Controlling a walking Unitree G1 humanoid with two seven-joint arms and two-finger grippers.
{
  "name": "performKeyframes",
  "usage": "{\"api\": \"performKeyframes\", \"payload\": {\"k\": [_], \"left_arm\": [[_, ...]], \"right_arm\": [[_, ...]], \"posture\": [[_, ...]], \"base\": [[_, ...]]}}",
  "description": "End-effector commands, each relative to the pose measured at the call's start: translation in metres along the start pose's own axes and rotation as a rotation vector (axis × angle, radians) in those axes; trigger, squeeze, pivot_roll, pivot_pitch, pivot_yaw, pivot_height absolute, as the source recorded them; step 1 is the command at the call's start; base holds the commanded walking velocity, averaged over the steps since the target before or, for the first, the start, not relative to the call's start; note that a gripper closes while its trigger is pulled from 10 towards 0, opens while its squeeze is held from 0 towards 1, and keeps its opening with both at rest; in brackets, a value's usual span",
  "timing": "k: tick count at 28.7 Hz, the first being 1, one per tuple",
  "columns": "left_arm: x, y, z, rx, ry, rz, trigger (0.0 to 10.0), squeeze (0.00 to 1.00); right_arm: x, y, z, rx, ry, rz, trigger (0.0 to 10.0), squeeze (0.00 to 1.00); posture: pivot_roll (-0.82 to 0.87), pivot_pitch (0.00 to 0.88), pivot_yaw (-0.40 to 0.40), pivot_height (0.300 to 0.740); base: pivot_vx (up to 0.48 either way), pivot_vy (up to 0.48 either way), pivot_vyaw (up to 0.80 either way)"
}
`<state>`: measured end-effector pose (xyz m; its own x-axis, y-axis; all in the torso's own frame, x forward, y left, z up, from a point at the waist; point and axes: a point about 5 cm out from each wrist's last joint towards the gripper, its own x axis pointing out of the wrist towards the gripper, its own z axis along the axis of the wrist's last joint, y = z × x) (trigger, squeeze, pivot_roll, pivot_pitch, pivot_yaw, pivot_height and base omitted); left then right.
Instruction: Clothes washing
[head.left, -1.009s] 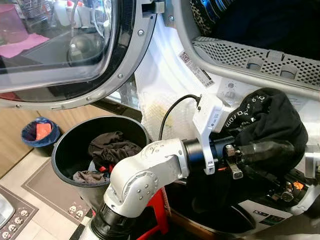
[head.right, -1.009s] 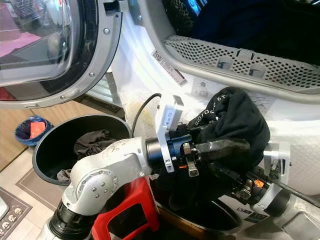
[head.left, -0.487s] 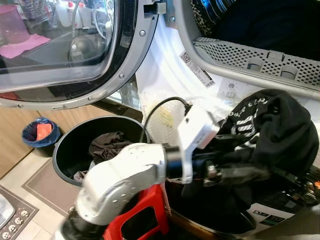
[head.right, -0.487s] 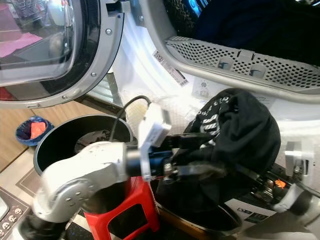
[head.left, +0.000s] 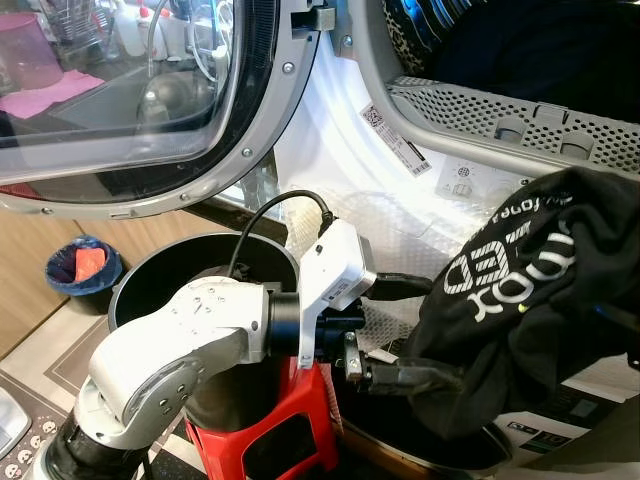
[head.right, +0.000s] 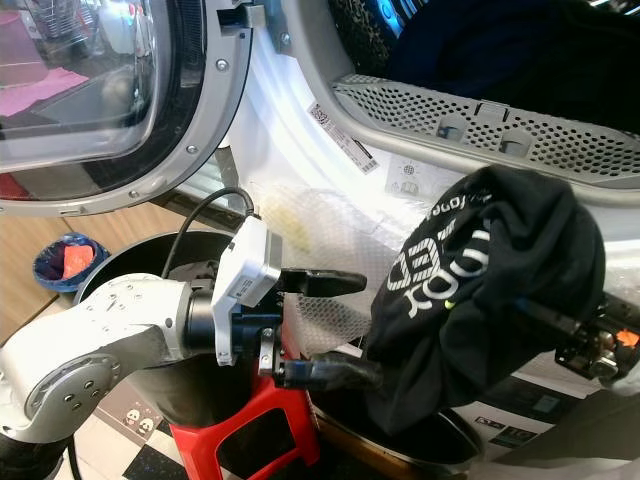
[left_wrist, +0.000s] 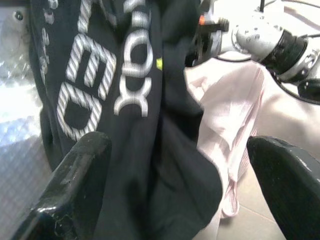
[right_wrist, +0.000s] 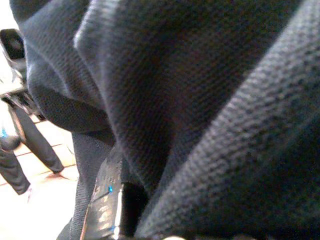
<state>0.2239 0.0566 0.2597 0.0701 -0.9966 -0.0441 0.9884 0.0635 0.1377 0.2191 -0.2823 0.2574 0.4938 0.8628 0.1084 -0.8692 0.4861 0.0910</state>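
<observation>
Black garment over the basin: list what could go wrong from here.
1. The black garment hangs from the right gripper alone; the left gripper is open beside it. If that grip is shallow, the garment may slip into the basin below.
2. It hangs just below the washer drum opening, so the drooping cloth could catch on the perforated rim during the lift.
3. The left gripper's lower finger sits close to the cloth and might snag it.
</observation>
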Motion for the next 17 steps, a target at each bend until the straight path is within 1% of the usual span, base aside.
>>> {"api": "performKeyframes", "payload": {"k": [1,3,4,8,11,12,13,14,15,16,17], "left_arm": [[-0.002,-0.008,0.004,0.005,-0.009,-0.031,10.0,1.0],[-0.004,-0.011,0.003,0.003,-0.007,-0.036,10.0,1.0],[-0.006,-0.012,0.002,0.0,0.002,-0.036,10.0,1.0],[-0.011,-0.016,-0.003,-0.003,0.025,-0.038,10.0,1.0],[-0.014,-0.018,-0.007,0.006,0.047,-0.031,10.0,1.0],[-0.015,-0.019,-0.008,0.012,0.057,-0.028,10.0,0.98],[-0.016,-0.02,-0.008,0.013,0.059,-0.023,10.0,0.98],[-0.016,-0.02,-0.008,0.012,0.059,-0.018,10.0,0.71],[-0.017,-0.02,-0.008,0.012,0.057,-0.015,10.0,0.2],[-0.018,-0.021,-0.007,0.017,0.057,0.002,10.0,0.0],[-0.019,-0.021,-0.006,0.023,0.055,0.011,10.0,0.0]], "right_arm": [[-0.003,0.003,0.024,-0.07,-0.068,0.032,0.0,0.0],[-0.004,0.003,0.034,-0.087,-0.107,0.049,0.0,0.0],[-0.005,0.003,0.045,-0.11,-0.155,0.061,0.0,0.0],[-0.006,0.004,0.063,-0.123,-0.23,0.069,0.0,0.0],[0.0,0.007,0.082,-0.146,-0.292,0.104,0.0,0.0],[0.003,0.007,0.09,-0.154,-0.316,0.114,9.4,0.0],[0.007,0.007,0.095,-0.16,-0.329,0.106,9.4,0.0],[0.011,0.006,0.101,-0.161,-0.343,0.102,10.0,0.0],[0.015,0.005,0.106,-0.162,-0.354,0.094,10.0,0.0],[0.024,0.003,0.115,-0.153,-0.378,0.079,10.0,0.0],[0.029,0.002,0.121,-0.151,-0.399,0.068,10.0,0.0]], "posture": [[0.04,0.159,0.008,0.74],[0.04,0.158,0.007,0.74],[0.04,0.159,0.005,0.74],[0.03,0.158,0.006,0.74],[0.03,0.158,0.005,0.74],[0.02,0.156,0.002,0.74],[0.02,0.156,0.0,0.74],[0.02,0.156,-0.002,0.74],[0.03,0.156,-0.004,0.74],[0.03,0.155,-0.008,0.74],[0.03,0.155,-0.012,0.74]], "base": [[0.0,0.0,0.0],[0.0,0.0,0.0],[0.0,0.0,0.0],[0.0,0.0,0.0],[0.0,0.0,0.0],[0.0,0.0,0.0],[0.0,0.0,0.0],[0.0,0.0,0.0],[0.0,0.0,0.0],[0.0,0.0,0.0],[0.0,0.0,0.0]]}}
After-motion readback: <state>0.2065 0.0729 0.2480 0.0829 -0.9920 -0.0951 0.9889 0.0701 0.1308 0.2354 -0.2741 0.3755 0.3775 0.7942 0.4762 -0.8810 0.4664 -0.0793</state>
